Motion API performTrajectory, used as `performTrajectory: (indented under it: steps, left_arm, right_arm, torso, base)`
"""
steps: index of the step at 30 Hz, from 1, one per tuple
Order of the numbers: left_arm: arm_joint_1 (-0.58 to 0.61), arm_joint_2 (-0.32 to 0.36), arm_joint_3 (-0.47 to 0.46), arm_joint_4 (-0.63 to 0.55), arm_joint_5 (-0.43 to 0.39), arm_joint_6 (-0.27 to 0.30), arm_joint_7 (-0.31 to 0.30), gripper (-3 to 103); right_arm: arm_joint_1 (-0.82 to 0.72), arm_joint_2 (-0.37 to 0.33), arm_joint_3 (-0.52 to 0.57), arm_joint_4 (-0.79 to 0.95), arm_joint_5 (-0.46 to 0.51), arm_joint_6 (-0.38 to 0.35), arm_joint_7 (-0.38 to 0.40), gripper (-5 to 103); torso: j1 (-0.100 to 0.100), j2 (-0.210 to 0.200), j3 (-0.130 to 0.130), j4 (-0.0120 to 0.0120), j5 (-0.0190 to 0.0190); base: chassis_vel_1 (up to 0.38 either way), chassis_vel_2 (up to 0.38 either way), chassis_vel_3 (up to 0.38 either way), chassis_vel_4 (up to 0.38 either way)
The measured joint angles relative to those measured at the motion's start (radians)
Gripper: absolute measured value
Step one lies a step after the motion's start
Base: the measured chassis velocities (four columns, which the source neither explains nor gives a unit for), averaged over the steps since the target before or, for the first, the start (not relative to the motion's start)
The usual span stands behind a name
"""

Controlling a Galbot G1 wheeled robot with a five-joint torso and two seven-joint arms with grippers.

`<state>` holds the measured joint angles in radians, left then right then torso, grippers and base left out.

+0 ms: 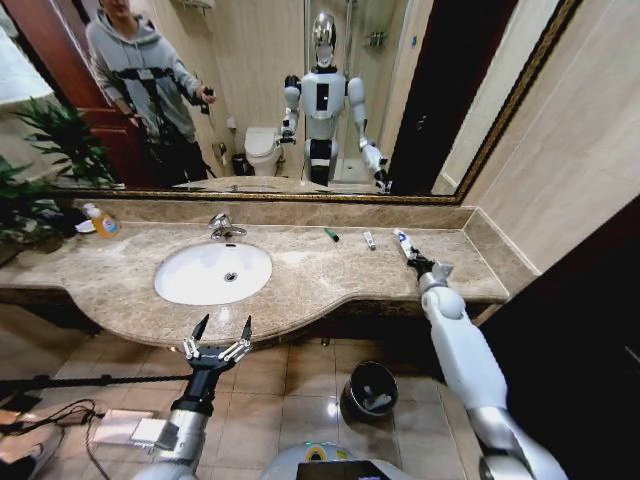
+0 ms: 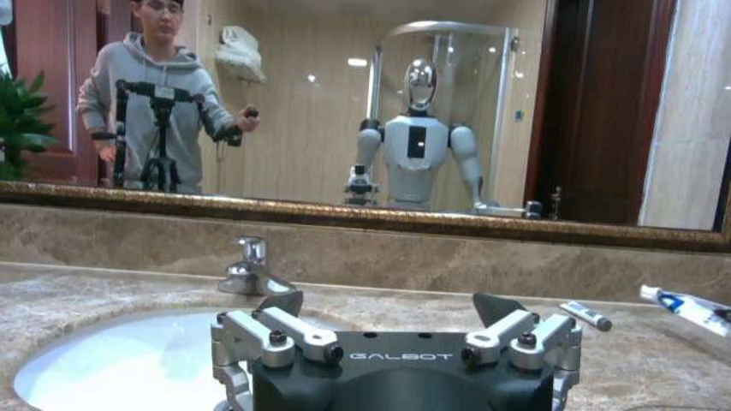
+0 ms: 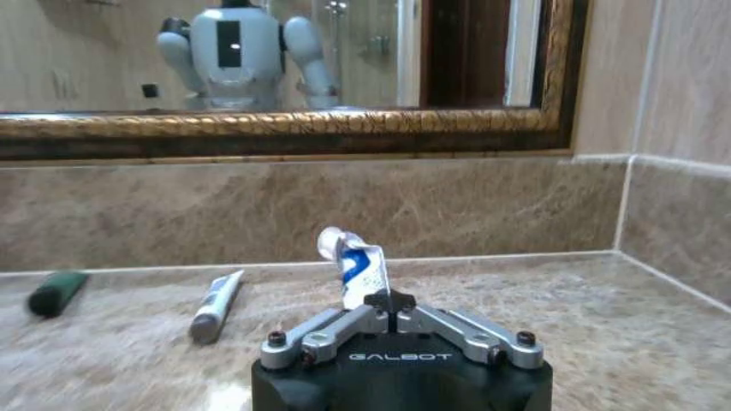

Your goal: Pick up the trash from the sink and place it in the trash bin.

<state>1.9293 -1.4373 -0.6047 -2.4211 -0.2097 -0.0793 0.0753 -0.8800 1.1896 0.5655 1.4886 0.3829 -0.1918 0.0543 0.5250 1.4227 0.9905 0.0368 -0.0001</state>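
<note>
Down on the tiled floor the black trash bin [image 1: 369, 388] holds something pale. The white sink [image 1: 213, 272] sits in the marble tabletop [image 1: 320, 275] below a wide mirror. The right end effector [image 1: 417, 262] is clenched on a white tube [image 3: 356, 267] with blue marks; a smaller tube [image 1: 369, 240] and green stick [image 1: 331, 235] lie nearby. The left end effector [image 1: 217, 335] hangs released before the tabletop's edge.

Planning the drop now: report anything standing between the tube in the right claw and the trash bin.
The countertop stands between them. The right claw holds the tube above the countertop; the trash bin stands open on the floor below the counter's front edge.
</note>
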Motion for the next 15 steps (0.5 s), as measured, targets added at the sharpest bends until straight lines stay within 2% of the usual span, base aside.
performTrajectory:
  steps: [4,7,15]
  left_arm:
    - [0.0,0.0,0.0,0.0,0.0,0.0,0.0,100]
    - [0.0,0.0,0.0,0.0,0.0,0.0,0.0,100]
    - [0.0,0.0,0.0,0.0,0.0,0.0,0.0,100]
  right_arm:
    - [-0.122,-0.014,0.001,0.12,0.047,0.051,0.003,0]
    - [-0.232,0.005,-0.001,0.24,0.062,0.097,0.007,0]
    - [-0.442,0.038,0.039,0.438,0.084,0.146,0.007,0]
  torso:
    - [0.0,0.0,0.0,0.0,0.0001]
    - [0.0,0.0,0.0,0.0,0.0001]
    - [0.0,0.0,0.0,-0.0002,-0.0002]
  base:
    - [0.0,0.0,0.0,0.0]
    - [0.0,0.0,0.0,0.0]
    - [0.0,0.0,0.0,0.0]
